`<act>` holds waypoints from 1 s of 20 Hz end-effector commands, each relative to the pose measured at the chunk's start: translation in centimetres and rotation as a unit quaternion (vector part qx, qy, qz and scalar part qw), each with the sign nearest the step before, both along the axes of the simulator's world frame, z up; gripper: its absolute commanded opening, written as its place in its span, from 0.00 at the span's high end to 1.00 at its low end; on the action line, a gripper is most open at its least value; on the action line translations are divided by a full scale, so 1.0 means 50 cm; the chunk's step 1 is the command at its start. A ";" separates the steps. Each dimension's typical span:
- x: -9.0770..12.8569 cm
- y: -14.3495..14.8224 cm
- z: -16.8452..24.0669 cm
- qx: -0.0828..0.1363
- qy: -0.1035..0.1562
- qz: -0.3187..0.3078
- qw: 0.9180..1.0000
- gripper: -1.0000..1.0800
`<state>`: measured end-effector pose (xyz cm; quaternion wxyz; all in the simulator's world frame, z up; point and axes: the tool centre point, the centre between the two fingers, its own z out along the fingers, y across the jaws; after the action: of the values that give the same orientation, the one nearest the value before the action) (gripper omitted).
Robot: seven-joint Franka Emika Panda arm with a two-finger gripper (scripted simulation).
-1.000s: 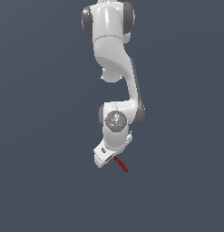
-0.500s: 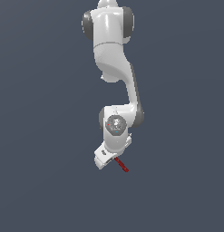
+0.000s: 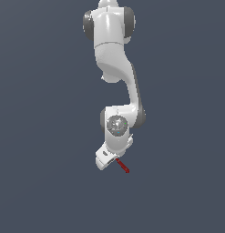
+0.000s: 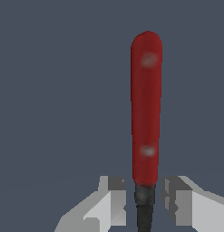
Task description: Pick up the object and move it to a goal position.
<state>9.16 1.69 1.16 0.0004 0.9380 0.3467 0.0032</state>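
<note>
The gripper [image 4: 143, 204] is open around the black neck of the red-handled tool [image 4: 146, 108], whose handle juts out past the fingertips. If held so near one end, it could pivot or slip during transport.

Plain, uniform dark slate-blue backdrop [image 3: 41, 136] on every side, evenly lit.

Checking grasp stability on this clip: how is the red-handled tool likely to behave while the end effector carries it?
The red-handled tool looks stiff: its handle runs straight, with no sag. Its rounded, glossy handle suggests it could roll or slip if released. The end effector flanks only the dark neck, so most of the length overhangs; it may pivot, though it seems light for its size.
</note>
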 end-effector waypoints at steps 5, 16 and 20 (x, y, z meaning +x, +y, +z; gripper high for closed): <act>-0.010 0.008 0.002 0.000 0.002 0.000 1.000 1.00; -0.071 0.062 0.049 0.000 0.002 0.000 1.000 1.00; -0.112 0.099 0.081 0.000 0.002 0.000 1.000 1.00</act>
<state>4.36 5.86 4.56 -0.0003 0.9381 0.3464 0.0006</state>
